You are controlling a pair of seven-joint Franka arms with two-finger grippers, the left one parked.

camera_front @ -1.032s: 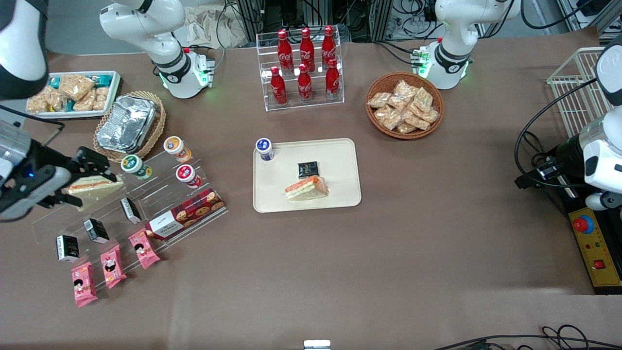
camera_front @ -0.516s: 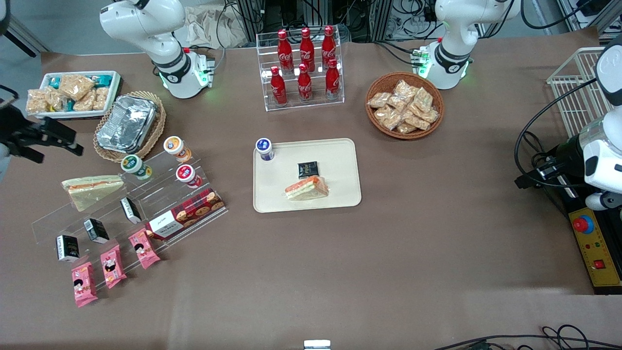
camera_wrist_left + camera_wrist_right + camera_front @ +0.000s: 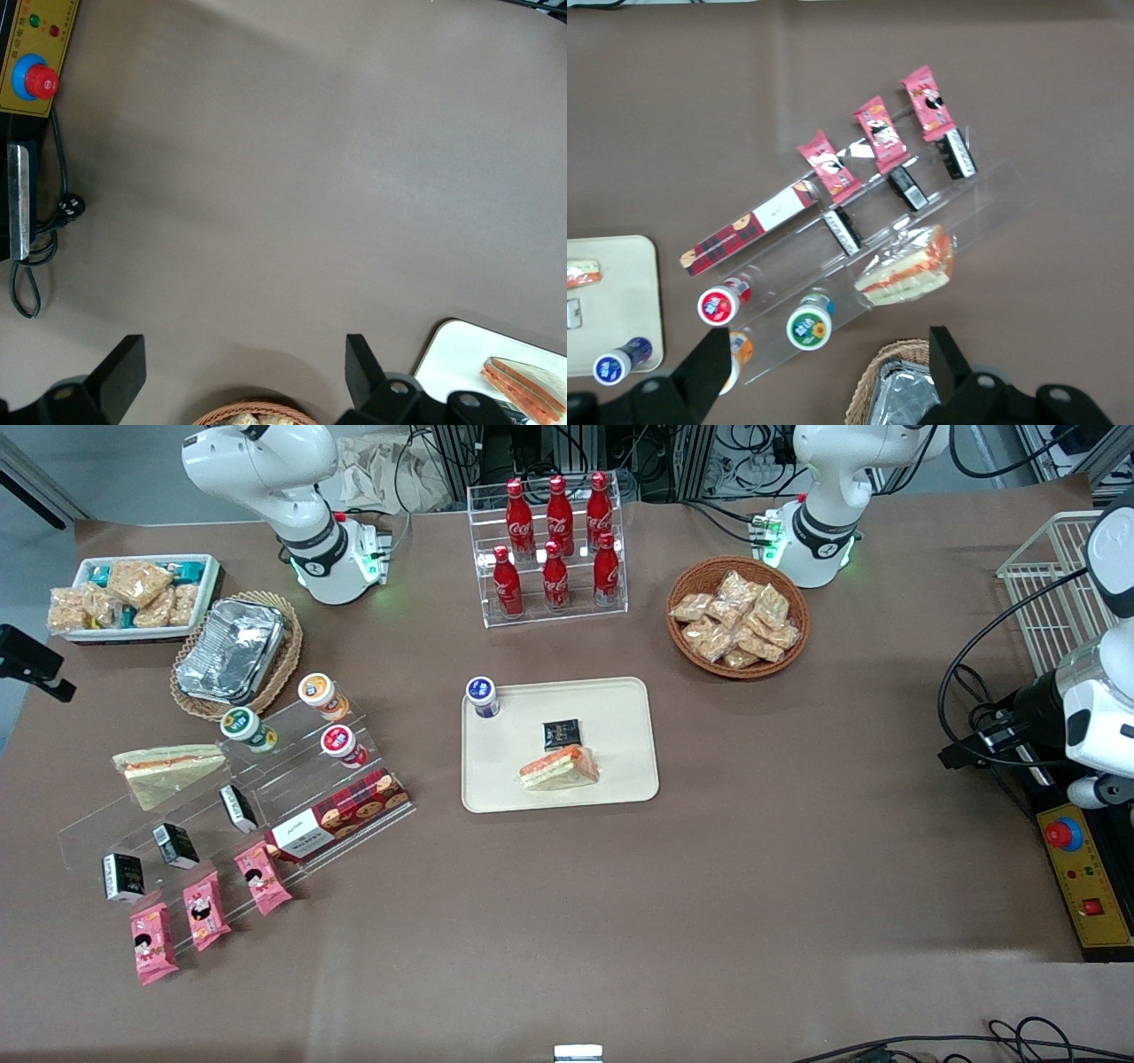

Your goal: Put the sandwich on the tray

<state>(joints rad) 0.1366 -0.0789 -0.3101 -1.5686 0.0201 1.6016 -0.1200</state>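
Brown table's crowded but the sandwich (image 3: 559,768) already sits on the tray (image 3: 620,717) near the dark packet (image 3: 561,733) — I read the task as done — gripper (image 3: 824,366) empty, fingers spread wide, high above the acrylic rack (image 3: 983,204) at the working arm's end.

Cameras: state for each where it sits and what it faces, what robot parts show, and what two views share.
Front view: high above the table's front edge, looking down at the whole table; shows both arm bases and the working arm's tool above the table edge, nearer the camera than the snack tray.
Right wrist view: on the working arm, looking down at the acrylic display stand; the tool's open fingers show.
Left wrist view: on the parked arm, looking down at bare table.
Shared: the tray and sandwich appear in all three.
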